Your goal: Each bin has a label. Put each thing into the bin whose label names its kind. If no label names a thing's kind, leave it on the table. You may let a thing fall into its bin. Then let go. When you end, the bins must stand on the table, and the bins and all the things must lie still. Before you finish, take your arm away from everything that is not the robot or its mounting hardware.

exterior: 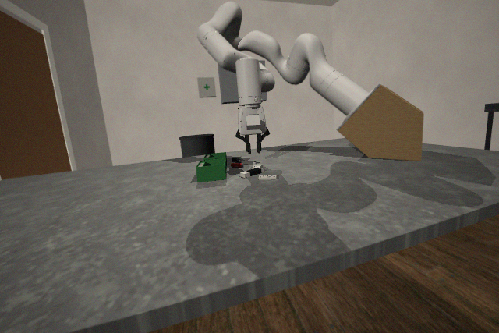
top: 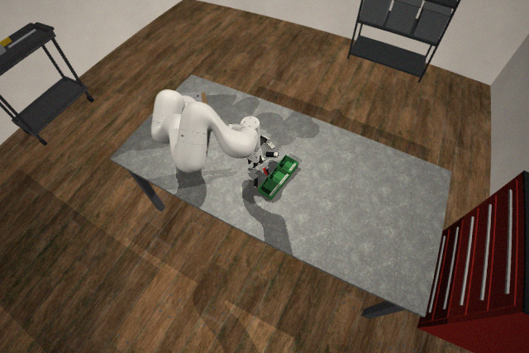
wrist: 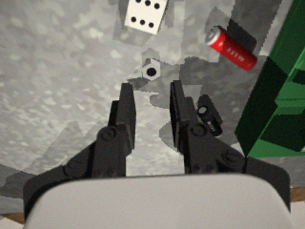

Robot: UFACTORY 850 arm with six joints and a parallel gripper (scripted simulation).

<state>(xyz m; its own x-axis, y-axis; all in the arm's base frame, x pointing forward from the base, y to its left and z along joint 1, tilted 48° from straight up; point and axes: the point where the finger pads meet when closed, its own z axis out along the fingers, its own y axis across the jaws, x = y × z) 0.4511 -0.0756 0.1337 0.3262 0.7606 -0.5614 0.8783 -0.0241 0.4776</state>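
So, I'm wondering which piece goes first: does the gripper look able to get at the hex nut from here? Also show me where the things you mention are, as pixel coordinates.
Probably yes: the gripper [exterior: 253, 152] [wrist: 152, 96] hangs open above the table, and nothing covers the hex nut [wrist: 145, 72], which lies apart from the red battery [wrist: 234, 50].
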